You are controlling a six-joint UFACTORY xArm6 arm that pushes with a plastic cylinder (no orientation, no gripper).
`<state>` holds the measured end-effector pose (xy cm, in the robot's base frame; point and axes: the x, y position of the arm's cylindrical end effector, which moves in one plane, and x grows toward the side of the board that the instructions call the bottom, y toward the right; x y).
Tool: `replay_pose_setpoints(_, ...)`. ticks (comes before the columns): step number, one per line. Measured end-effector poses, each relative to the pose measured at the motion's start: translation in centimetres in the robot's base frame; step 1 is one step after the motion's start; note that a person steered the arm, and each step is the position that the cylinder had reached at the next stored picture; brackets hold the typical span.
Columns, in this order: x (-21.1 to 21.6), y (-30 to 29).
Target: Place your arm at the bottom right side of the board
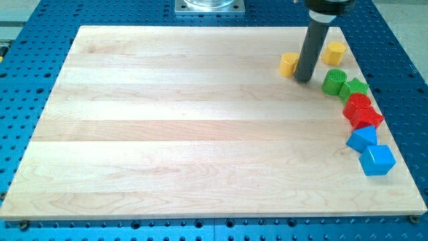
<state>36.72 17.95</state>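
My tip [304, 79] rests on the wooden board [187, 127] near its top right, just right of a yellow block [289, 64]. A second yellow block [334, 52], hexagon-like, lies to the tip's upper right. Down the board's right edge runs a line of blocks: a green cylinder [333, 82], a green star [355, 88], a red round block [358, 104], a red star-like block [365, 118], a blue block [363, 138] and a blue cube [377, 160]. The rod rises from the tip to the view's top.
The board lies on a blue perforated table [40, 40]. A grey metal base [210, 7] shows at the view's top centre. The board's bottom right corner [418, 213] is below the blue cube.
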Motion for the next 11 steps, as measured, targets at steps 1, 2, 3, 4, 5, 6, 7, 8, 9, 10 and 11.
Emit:
replay_pose_setpoints(1, 5.0, 0.0)
replay_pose_setpoints(2, 9.3, -0.2)
replay_pose_setpoints(3, 13.8, -0.4)
replay_pose_setpoints(4, 20.0, -2.0)
replay_pose_setpoints(5, 24.9, -3.4)
replay_pose_setpoints(6, 25.1, -2.7)
replay_pose_setpoints(7, 24.9, 2.8)
replay_pose_setpoints(8, 24.6, 6.8)
replay_pose_setpoints(9, 24.5, 9.4)
replay_pose_setpoints(10, 23.2, 10.4)
replay_pose_setpoints(11, 18.5, 10.2)
